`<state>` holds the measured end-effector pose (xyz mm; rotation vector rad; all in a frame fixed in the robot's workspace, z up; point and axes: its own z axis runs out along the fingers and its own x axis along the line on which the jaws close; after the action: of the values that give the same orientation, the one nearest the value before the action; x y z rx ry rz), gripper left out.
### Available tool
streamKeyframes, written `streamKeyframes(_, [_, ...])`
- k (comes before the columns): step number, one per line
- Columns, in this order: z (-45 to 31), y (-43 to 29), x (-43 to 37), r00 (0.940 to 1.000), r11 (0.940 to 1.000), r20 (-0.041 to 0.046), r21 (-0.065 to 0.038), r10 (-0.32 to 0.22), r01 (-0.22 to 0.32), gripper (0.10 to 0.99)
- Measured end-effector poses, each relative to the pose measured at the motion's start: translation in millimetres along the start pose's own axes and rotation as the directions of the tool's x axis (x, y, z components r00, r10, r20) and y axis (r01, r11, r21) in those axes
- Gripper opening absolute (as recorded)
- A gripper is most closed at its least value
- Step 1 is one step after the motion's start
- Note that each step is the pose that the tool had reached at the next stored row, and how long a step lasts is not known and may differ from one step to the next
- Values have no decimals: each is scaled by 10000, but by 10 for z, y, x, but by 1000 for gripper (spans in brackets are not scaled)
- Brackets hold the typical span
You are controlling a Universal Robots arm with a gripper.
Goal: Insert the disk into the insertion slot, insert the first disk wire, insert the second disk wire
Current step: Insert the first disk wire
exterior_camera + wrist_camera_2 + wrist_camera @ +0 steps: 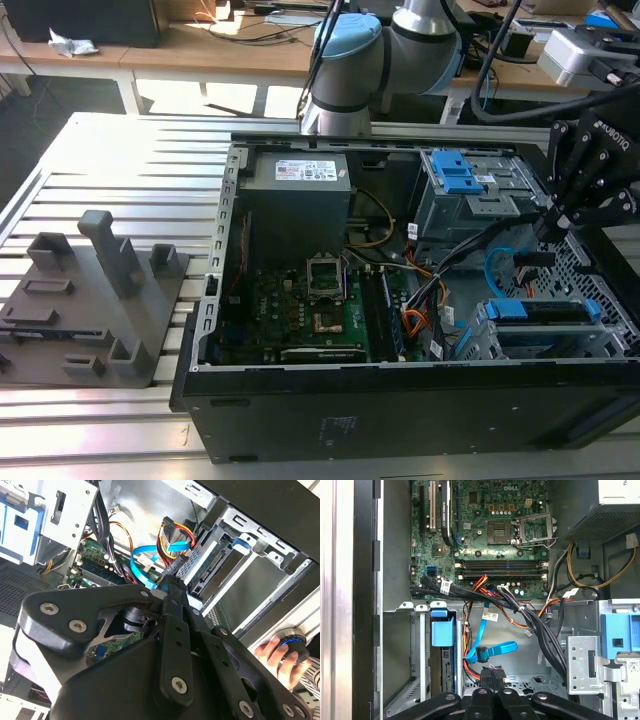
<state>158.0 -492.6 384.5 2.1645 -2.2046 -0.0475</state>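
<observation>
Sitting in the insertion slot, disk lengthwise

A black computer case lies open on a slotted metal worktop and takes up the middle and right of the exterior view. At the frame's left a grey moulded fixture with upright posts rests on the worktop. Inside the case, a grey power supply sits at the upper middle, with the green motherboard just below it and an orange and black wire bundle to the board's right. A grey cage bearing blue clips stands at the upper right. In the first wrist view the motherboard shows its processor socket and memory slots.
</observation>
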Motion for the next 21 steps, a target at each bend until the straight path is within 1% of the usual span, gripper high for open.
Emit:
streamKeyframes(2, [0, 0, 0, 10000, 10000, 1, 0, 0, 0, 235])
streamKeyframes(3, [0, 0, -1, 10000, 10000, 1, 0, -1, 1, 235])
streamKeyframes(4, [0, 0, -1, 10000, 10000, 1, 0, 0, 0, 302])
streamKeyframes(9, [0, 0, -9, 10000, 10000, 0, 0, 0, 0, 302])
streamKeyframes(10, [1, 0, -24, 10000, 10000, 1, 0, 0, 0, 302])
streamKeyframes(11, [0, 1, -73, 10000, 10000, -1, 1, 0, 0, 302])
streamKeyframes(12, [3, 2, -95, 10000, 10000, 1, 0, 0, 0, 302])
streamKeyframes(13, [12, 1, -100, 10000, 10000, 1, 0, 1, -1, 302])
streamKeyframes(14, [47, -4, -102, 10000, 10000, -8, -1, 1, -1, 302])
streamKeyframes(16, [72, -45, -103, 9999, 10000, -134, 1, 7, -7, 302])
streamKeyframes(17, [82, -73, -104, 9997, 10000, -224, 3, 14, -14, 302])
streamKeyframes(18, [91, -79, -102, 9996, 10000, -294, 4, 39, -39, 302])
streamKeyframes(19, [100, -79, -100, 9993, 9998, -330, 3, 176, -176, 302])
streamKeyframes(21, [118, -81, -101, 9973, 9980, -379, -1, 625, -625, 302])
